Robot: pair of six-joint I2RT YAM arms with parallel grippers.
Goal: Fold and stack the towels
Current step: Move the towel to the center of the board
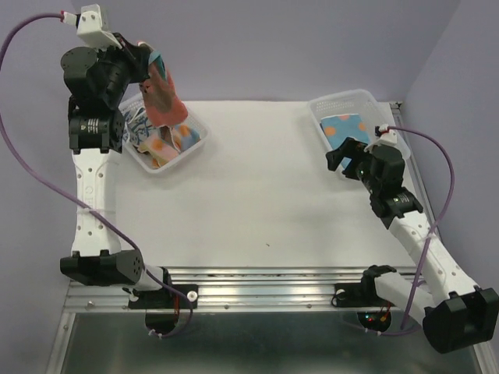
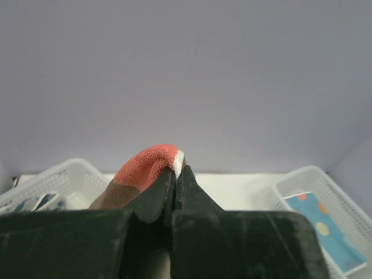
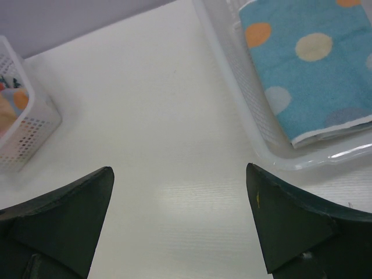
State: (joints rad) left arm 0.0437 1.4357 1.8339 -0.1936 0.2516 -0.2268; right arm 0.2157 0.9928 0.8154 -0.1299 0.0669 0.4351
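**Item 1: left end effector** (image 1: 148, 61). Raised high above the far-left corner of the table (image 1: 257, 202). Jaws clenched on an upper edge of the red-orange towel (image 1: 161, 97). In the left wrist view the jaws meet, with only a white hem and a hump of terry cloth showing at the tips.

**Item 2: red-orange towel.** Hangs limp from that single pinch, its lower end draping down towards the left basket (image 1: 173, 167). Whether it clears the contents cannot be told.
- Handling, as judged: light, soft and without stiffness. It sags and bunches under its own weight. The looped surface should grip well, and it is neither slippery nor fragile.
- Where to hold: best taken at a corner or along the hem. One pinch leaves it gathered, so a second hold on a neighbouring corner would likely be needed to spread it flat on the table for folding.

**Item 3: loose towels** (image 1: 165, 145). A crumpled heap inside the left basket. Orange with pale dots lies uppermost, and a dark blue and white print sits at the far-left side. Unfolded; same handling as item 2.

**Item 4: blue dotted towel** (image 3: 308, 64). Folded flat, lying in the right basket (image 1: 343, 100) at the far-right corner of the table. Probably the base of the stack.

**Item 5: right end effector** (image 3: 179, 171). Released, jaws spread wide, nothing between them. Hovers over bare table just beside the near-left wall of the right basket
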